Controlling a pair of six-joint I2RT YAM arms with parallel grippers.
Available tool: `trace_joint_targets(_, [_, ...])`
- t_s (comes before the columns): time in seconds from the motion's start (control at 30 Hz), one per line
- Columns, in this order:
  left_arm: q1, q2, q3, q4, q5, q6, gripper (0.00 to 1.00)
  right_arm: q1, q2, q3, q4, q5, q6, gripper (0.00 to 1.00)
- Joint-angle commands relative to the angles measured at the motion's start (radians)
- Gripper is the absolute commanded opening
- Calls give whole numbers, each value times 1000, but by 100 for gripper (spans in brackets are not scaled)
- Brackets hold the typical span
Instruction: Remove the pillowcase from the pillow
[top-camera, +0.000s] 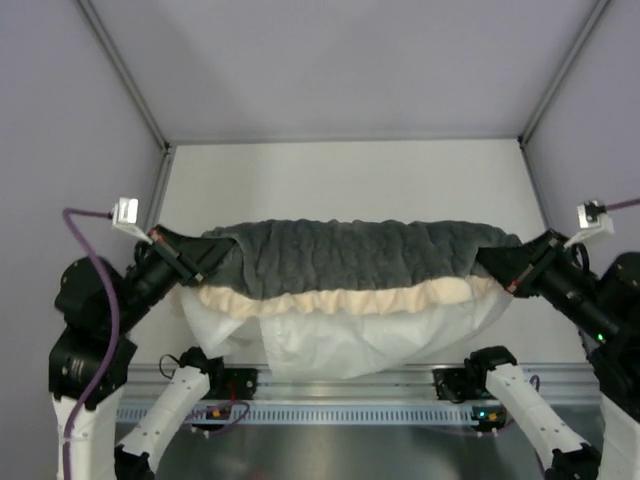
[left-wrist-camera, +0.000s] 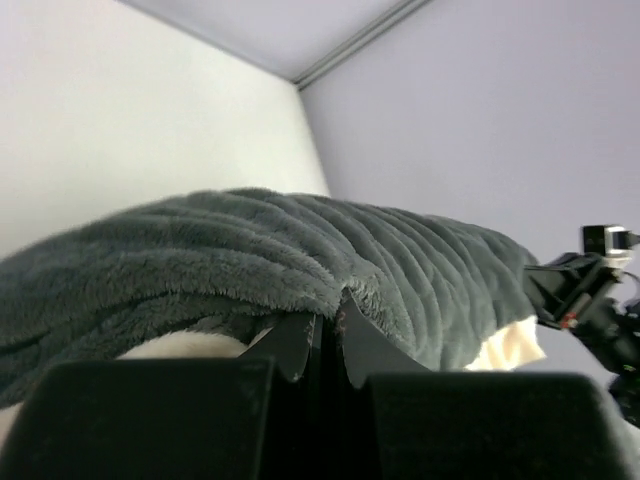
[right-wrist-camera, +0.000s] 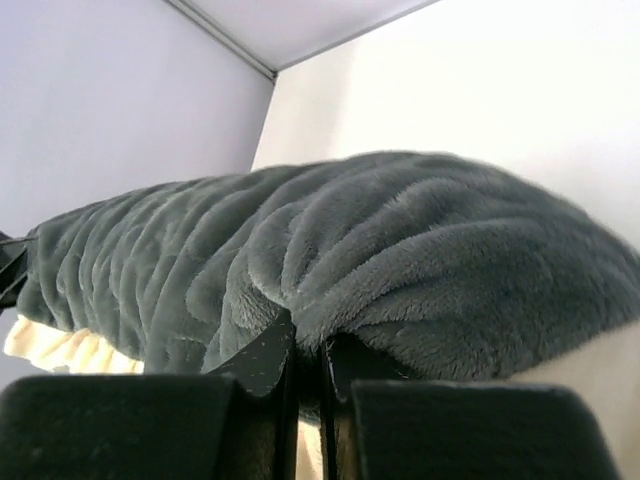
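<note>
The pillowcase (top-camera: 340, 255) hangs in the air above the surface (top-camera: 340, 180), stretched sideways like a hammock, grey plush face up. Its cream frill (top-camera: 340, 297) runs along the 6 o'clock edge in the top view. Below the frill a white bulk sags toward 6 o'clock. Whether this is all the cover's own white lining, or where the lining would end and a pillow begin, cannot be told.

The step in hand looks like flinging the cover: it is swung by its two ends to spread it on the surface. The next move likely calls for letting go of both ends together.

The left fingers (left-wrist-camera: 298, 345) are pinched nearly together on the plush at the 9 o'clock end of the cover. The right fingers (right-wrist-camera: 262, 360) are pinched the same way on the 3 o'clock end. Each pair has only a thin fold of grey fabric between its tips.
</note>
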Motion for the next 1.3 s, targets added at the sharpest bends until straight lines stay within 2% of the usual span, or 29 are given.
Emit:
trace_joint_targets(0.0, [-2,327,24,178,12,88,0,10,353,29,234,-33,-14,0])
trace_joint_targets(0.03, [-2,475,44,186,-23,108,0,-16,437,53,242,-28,-56,0])
trace_joint_targets(0.07, [-2,554,66,199,-48,143,1,-56,525,75,287,-57,-73,0])
trace_joint_targets(0.1, [-2,625,96,210,-53,168,29,-136,700,148,301,-167,-94,27])
trace_joint_targets(0.13, [-2,698,160,210,-70,185,58,-161,779,199,311,-175,-148,58])
trace_joint_targets(0.17, [1,810,182,210,-83,203,98,-178,862,268,305,-128,-168,77])
trace_joint_targets(0.2, [1,854,208,207,-120,222,99,-205,1014,433,229,-73,-194,99])
trace_joint_targets(0.23, [0,887,236,194,-143,234,99,-207,1073,516,173,-61,-265,99])
trace_joint_targets(0.27, [0,895,228,183,-157,246,99,-207,1133,596,112,20,-298,99])
trace_joint_targets(0.3, [-6,874,209,183,-187,256,99,-169,1120,636,57,66,-329,99])
trace_joint_targets(0.37, [-46,755,119,183,-285,282,99,-112,997,550,90,133,-384,99])
trace_joint_targets(0.43, [-58,622,42,184,-393,280,99,-41,887,334,201,144,-362,99])
trace_joint_targets(0.47, [-58,586,-30,196,-405,271,99,-17,770,243,259,100,-348,100])
trace_joint_targets(0.5, [-58,560,-60,204,-404,276,99,26,713,68,322,76,-328,100])
trace_joint_targets(0.53, [-58,529,-83,204,-392,279,99,41,663,-11,449,49,-285,100])
trace_joint_targets(0.6, [-58,515,-132,201,-370,288,99,89,550,-207,545,-22,-246,100])
trace_joint_targets(0.7, [-60,454,-195,198,-382,282,99,173,467,-357,640,-20,-193,99])
trace_joint_targets(0.8, [-60,429,-189,168,-533,325,99,256,462,-428,683,-28,-208,99])
trace_joint_targets(0.87, [-60,470,-100,77,-586,339,99,298,485,-463,657,30,-199,99])
trace_joint_targets(0.93, [-60,481,-63,52,-510,320,99,379,487,-500,653,105,-193,99])
trace_joint_targets(0.97, [-61,472,-71,54,-399,303,99,423,490,-533,644,186,-190,99])
trace_joint_targets(1.03, [-106,434,-100,52,-361,276,99,451,491,-567,636,231,-165,100])
trace_joint_targets(1.13, [-169,312,-112,46,-453,279,99,512,471,-632,644,278,-144,99])
trace_joint_targets(1.23, [-170,254,-37,-41,-568,331,99,580,441,-682,639,340,-116,98])
trace_joint_targets(1.27, [-170,263,36,-116,-591,345,99,600,434,-699,639,364,-105,97])
